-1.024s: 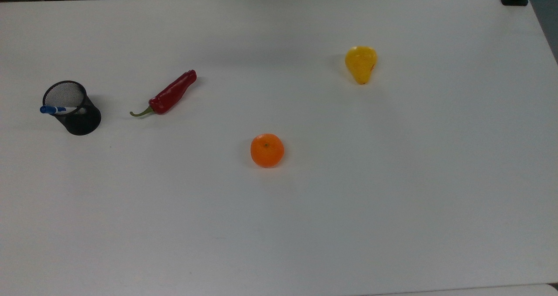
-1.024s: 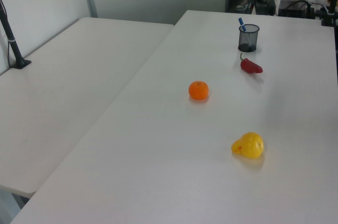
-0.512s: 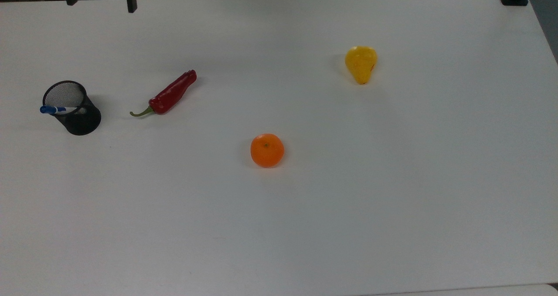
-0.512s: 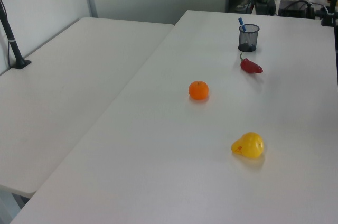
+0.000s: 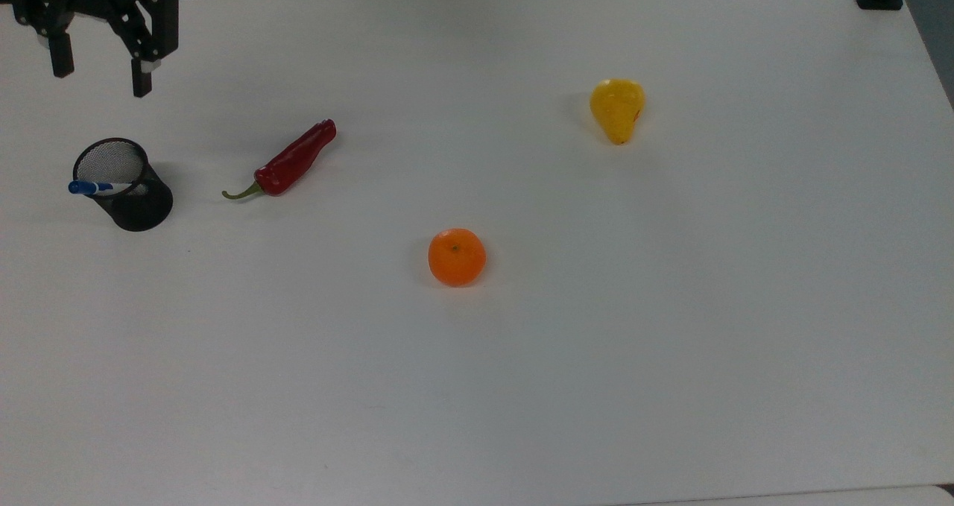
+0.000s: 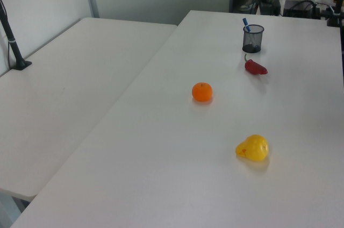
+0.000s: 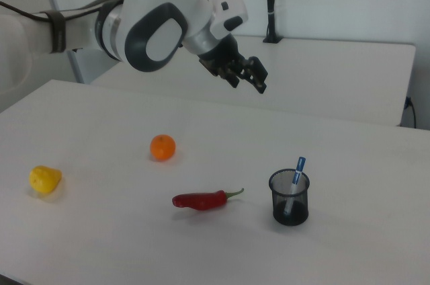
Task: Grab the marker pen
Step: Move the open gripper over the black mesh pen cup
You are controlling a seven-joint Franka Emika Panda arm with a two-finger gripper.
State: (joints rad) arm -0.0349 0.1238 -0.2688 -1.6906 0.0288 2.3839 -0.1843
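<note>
You're dealing with a light, stiff, slick marker pen [image 5: 93,188] leaning in the mesh cup [image 5: 127,185] near the table's [image 5: 522,387] top-view left edge. Grab its blue cap end poking over the rim; your gripper [image 5: 99,71] is hanging released, holding nothing.

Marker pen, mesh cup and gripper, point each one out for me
marker pen [image 5: 83,188], top view, on its blue cap.
mesh cup [image 7: 290,206], right view, on its black side wall.
gripper [image 5: 98,80], top view, midway between the open fingertips.
</note>
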